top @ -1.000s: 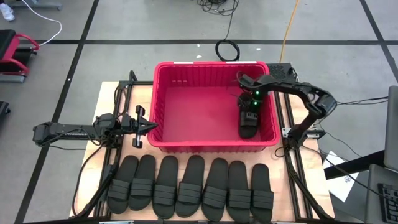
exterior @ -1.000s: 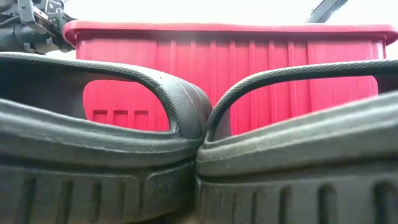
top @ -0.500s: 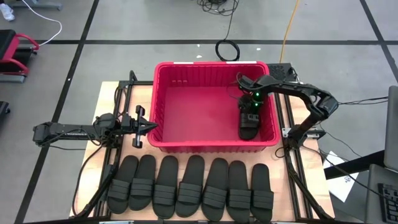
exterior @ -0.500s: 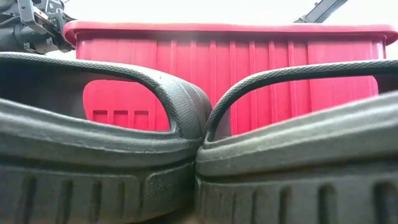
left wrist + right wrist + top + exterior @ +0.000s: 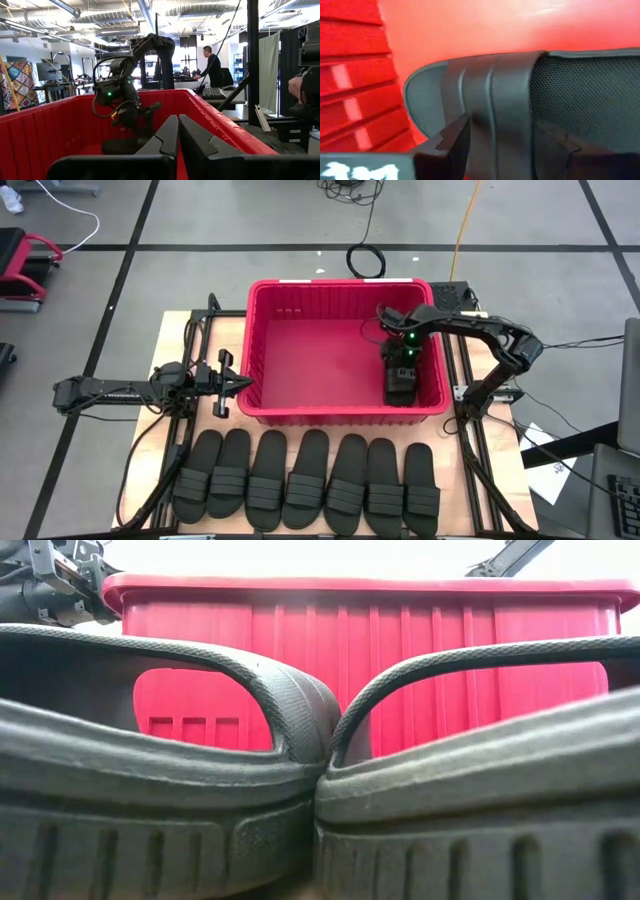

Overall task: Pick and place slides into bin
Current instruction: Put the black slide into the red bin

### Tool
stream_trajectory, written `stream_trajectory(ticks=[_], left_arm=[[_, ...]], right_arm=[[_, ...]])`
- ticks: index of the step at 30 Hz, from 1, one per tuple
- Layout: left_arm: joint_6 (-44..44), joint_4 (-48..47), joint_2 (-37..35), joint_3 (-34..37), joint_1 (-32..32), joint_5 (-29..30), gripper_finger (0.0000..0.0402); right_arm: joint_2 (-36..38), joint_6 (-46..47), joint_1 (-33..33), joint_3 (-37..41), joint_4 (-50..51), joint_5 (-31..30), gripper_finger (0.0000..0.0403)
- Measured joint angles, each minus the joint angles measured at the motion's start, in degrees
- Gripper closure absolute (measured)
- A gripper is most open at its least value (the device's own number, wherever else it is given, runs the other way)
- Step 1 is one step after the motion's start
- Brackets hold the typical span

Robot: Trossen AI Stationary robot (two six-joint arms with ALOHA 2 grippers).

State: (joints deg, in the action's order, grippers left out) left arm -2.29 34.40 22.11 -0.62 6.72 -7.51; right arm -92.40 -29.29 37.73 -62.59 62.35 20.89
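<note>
Inside the bin (image 5: 300,350), the right pincer (image 5: 402,372) straddles the strap of one slide (image 5: 399,388), jaws wide around it; the slide's long axis runs fore-aft from the pincer. Seven slides (image 5: 308,478) line the desk (image 5: 228,332) beyond. Left pincer (image 5: 238,382) clenched, empty. A person (image 5: 214,67) stands behind.

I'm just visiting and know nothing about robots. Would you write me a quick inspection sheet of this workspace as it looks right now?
Surface: wooden table, mostly covered.
Job's things: red bin; one sandal inside; seven sandals rowed in front.
Clutter: nothing seen.
Claws: right claw in the bin, fingers either side of the sandal's strap; left claw shut, beside the bin.
Cables: coiled black cable, yellow cord on floor.
Surroundings: person at a desk.
</note>
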Motion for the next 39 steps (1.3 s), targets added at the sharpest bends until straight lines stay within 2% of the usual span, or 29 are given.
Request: stream_trajectory(ticks=[15, 29, 34, 39], left_arm=[[0.0, 0.0, 0.0, 0.0, 0.0, 0.0, 0.038], [0.0, 0.0, 0.0, 0.0, 0.0, 0.0, 0.038], [0.2, 0.0, 0.0, 0.0, 0.0, 0.0, 0.038], [1.0, -0.1, 0.0, 0.0, 0.0, 0.0, 0.038]], right_arm=[[0.0, 2.6, -2.8, 0.0, 1.8, 0.3, 0.0234], [0.0, 0.0, -3.7, 0.0, 4.5, -1.4, 0.0232], [1.0, 1.2, -3.7, 0.0, 4.3, -5.8, 0.0208], [4.8, 1.4, -3.2, 0.0, 4.3, -6.2, 0.0177]])
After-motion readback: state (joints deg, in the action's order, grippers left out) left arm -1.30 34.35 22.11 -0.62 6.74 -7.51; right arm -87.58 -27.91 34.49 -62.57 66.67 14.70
